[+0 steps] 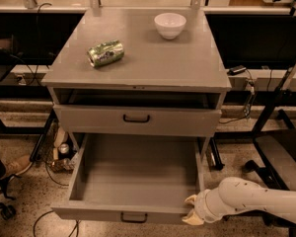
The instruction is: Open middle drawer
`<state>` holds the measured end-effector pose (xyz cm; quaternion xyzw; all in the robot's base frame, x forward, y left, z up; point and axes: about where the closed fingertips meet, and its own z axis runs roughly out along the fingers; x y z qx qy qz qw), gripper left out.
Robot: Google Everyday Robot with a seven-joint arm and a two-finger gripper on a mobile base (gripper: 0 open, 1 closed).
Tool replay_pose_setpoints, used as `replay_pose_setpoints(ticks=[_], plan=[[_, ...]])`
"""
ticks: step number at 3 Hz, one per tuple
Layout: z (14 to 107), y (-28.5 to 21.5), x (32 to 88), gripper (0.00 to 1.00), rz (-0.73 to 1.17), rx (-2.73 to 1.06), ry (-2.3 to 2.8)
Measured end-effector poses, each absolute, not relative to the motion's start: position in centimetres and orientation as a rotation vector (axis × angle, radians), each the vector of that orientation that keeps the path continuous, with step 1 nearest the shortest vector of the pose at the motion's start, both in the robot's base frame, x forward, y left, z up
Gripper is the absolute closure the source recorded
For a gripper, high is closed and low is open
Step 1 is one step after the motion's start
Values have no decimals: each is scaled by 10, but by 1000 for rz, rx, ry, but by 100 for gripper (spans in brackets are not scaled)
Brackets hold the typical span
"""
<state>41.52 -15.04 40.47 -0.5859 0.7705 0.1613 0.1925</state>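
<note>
A grey metal cabinet (153, 68) seen from above and in front, with a crushed green can (106, 53) lying on its side and a white bowl (169, 24) standing on its top. Below the top sits the top drawer (89, 120), its front showing a black handle. Under it the middle drawer (133, 181) is drawn far out toward the viewer, its bare floor open to view and its small black handle (134, 217) at the centre of the front panel. My gripper (191, 210) is at the right end of that front panel, touching or just beside the corner, well apart from the handle, with my white arm (256, 199) reaching in from the lower right. I cannot tell whether the gripper is clamped on the panel or has let go. The drawer looks as good as open, so I judge little pulling is left. Because I am at a corner, any further pull should run straight along the runners, gently, or the drawer may skew and bind. When I come away, I should back off without nudging the front inward.
</note>
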Motion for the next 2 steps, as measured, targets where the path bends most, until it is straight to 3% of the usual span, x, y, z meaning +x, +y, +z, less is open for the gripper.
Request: replay_pose_setpoints(ticks=[2], plan=[[403,-149,414,57,460,-1648,2162]])
